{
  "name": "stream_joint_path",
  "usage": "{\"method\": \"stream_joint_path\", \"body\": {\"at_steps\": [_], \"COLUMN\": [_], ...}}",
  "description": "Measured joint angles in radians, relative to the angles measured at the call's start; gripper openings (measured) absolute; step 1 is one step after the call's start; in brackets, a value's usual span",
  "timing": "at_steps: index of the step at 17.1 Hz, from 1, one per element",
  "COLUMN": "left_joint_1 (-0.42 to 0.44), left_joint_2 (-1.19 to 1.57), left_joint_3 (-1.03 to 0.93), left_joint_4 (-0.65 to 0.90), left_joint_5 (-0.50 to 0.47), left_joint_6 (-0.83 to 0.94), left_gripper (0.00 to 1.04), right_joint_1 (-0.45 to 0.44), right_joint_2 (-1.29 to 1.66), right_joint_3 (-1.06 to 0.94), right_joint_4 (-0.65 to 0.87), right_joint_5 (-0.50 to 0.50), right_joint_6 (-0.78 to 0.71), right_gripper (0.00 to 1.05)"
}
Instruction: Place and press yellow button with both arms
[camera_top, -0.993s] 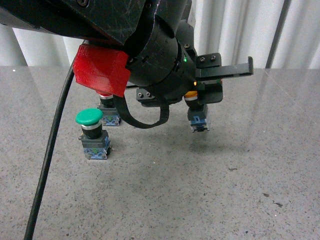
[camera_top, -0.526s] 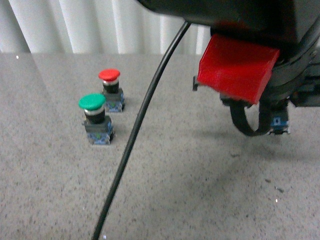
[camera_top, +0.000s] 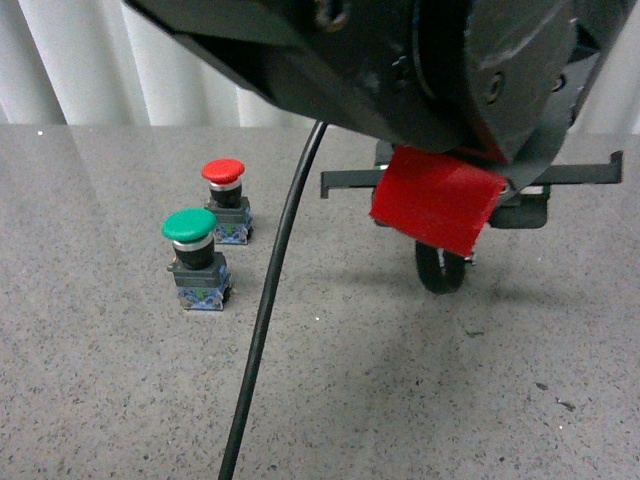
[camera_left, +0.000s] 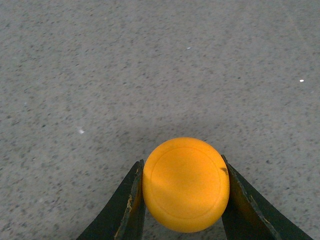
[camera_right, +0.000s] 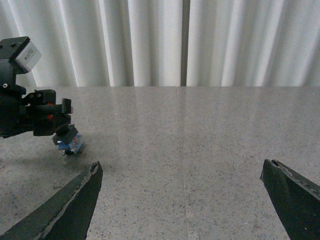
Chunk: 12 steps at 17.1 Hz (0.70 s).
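Left arm (camera_top: 400, 60), black with red housing (camera_top: 435, 205), has swung rightward across front view, clear of green-capped button (camera_top: 190, 225) and red-capped button (camera_top: 222, 171). Left tool (camera_left: 181, 172) clamped on round cap of small yellow push-button switch (camera_left: 186, 184). Right wrist view shows its blue-grey base tilted, seemingly just above grey speckled counter (camera_top: 120, 400). Carry likely ending; placing and pressing not yet done. Right tool (camera_right: 181, 170) fingers wide apart, holding nothing, low over counter, facing left tool.

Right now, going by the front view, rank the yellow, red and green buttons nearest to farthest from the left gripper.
1. yellow button: clamped by the left gripper between its fingers, hidden behind the red housing.
2. red button and green button: both on the table to its left; too close to call.
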Motion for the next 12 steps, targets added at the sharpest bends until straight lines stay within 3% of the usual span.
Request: {"method": "stream_joint_path", "body": {"at_steps": [12], "left_joint_1": [0.015], "left_joint_2": [-0.051], "left_joint_3": [-0.057], "left_joint_4": [-0.026], "left_joint_5": [0.023], "left_joint_6": [-0.031], "left_gripper": [0.37], "right_joint_1": [0.0], "right_joint_2": [0.0], "right_joint_3": [0.0], "right_joint_4": [0.0], "right_joint_5": [0.0], "right_joint_6": [0.0], "right_gripper": [0.98]}}
